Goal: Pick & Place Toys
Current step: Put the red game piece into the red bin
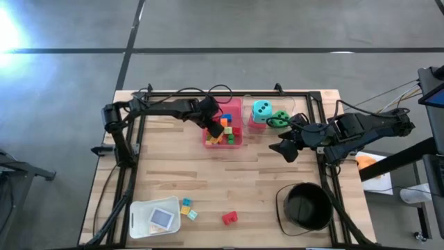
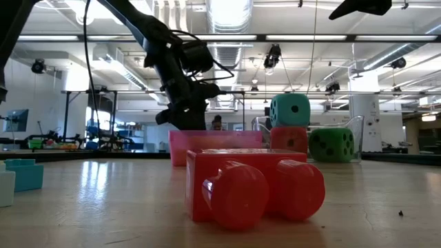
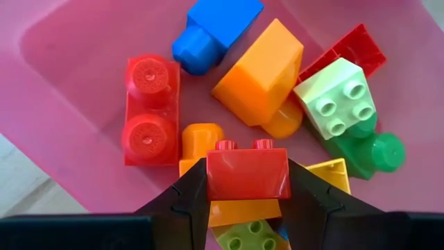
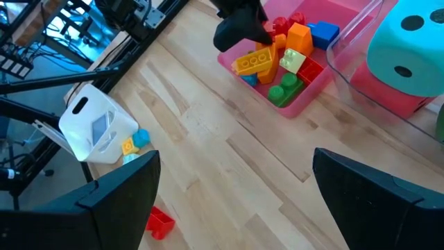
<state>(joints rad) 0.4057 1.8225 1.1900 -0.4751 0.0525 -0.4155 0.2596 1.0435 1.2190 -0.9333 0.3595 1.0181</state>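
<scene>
Red plastic brick (image 3: 248, 173) is being pinched by the left fingers (image 3: 182, 201) above the pink rectangular tray (image 3: 76, 83); releasing carelessly risks bouncing out. Right fingers (image 4: 111, 198) are spreading wide.

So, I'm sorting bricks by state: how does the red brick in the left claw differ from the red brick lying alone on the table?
The red brick in the left claw is gripped over the pink tray; the lone red brick lies free on bare wood near the table's front. The held one has its smooth side toward the wrist camera; the lone one lies tipped, studs sideways. Both are red two-stud bricks.
</scene>
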